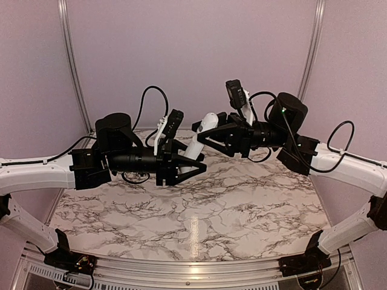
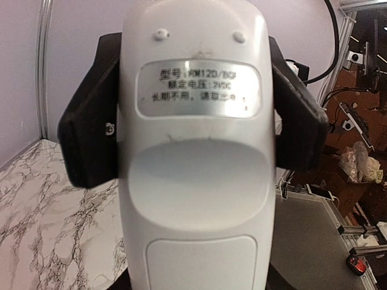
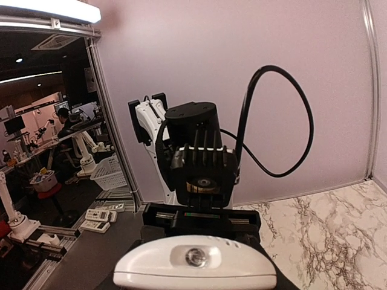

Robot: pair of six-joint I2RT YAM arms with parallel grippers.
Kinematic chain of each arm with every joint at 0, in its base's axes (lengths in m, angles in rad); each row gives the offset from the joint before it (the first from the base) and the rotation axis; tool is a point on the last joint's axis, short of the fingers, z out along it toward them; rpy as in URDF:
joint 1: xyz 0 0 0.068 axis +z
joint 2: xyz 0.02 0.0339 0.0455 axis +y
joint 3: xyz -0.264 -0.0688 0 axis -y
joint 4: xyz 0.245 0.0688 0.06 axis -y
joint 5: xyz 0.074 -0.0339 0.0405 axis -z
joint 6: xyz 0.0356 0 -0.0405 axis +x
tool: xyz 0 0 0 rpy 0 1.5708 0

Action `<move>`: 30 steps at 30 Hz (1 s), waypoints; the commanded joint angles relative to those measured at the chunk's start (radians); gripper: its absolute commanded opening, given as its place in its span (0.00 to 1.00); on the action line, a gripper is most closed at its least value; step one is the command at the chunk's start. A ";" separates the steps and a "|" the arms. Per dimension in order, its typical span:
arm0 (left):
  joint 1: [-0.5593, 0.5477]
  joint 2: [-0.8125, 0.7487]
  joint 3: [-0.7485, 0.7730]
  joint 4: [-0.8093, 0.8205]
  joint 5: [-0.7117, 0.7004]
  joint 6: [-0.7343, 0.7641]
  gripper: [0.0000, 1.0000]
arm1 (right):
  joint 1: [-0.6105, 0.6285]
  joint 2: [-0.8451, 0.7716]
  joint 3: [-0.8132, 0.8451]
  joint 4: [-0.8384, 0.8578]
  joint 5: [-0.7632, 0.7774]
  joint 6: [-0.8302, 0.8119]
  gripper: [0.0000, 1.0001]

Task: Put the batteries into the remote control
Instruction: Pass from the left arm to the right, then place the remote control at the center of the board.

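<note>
the remote control [image 1: 198, 142] held upright in the air above the marbled bench [image 1: 193, 211]. the left pincer [image 1: 196, 163] is closed partway on its lower body: in the left wrist view the two black fingers [image 2: 91, 133] press against either side of the white casing, whose back faces the camera. we see the silver label [image 2: 196, 90] and, below it, a rear panel [image 2: 202, 266] that appears seated in place; we judge this to be the battery cover, not yet removed. no batteries appear in any view, neither on the bench nor in a pincer, so we judge the loading itself not begun: the cover must come off, the cells go in, and the cover go back. the right pincer [image 1: 201, 130] sits at the remote's upper end, close to or touching it. its wrist view shows only the rounded nose of the remote just below the camera, so we cannot tell how wide it stands or whether it grips.
</note>
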 commanded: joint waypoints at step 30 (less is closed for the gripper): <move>0.295 -0.204 -0.195 -0.302 -0.516 -0.289 0.99 | -0.124 0.267 0.311 -1.001 0.437 -0.308 0.21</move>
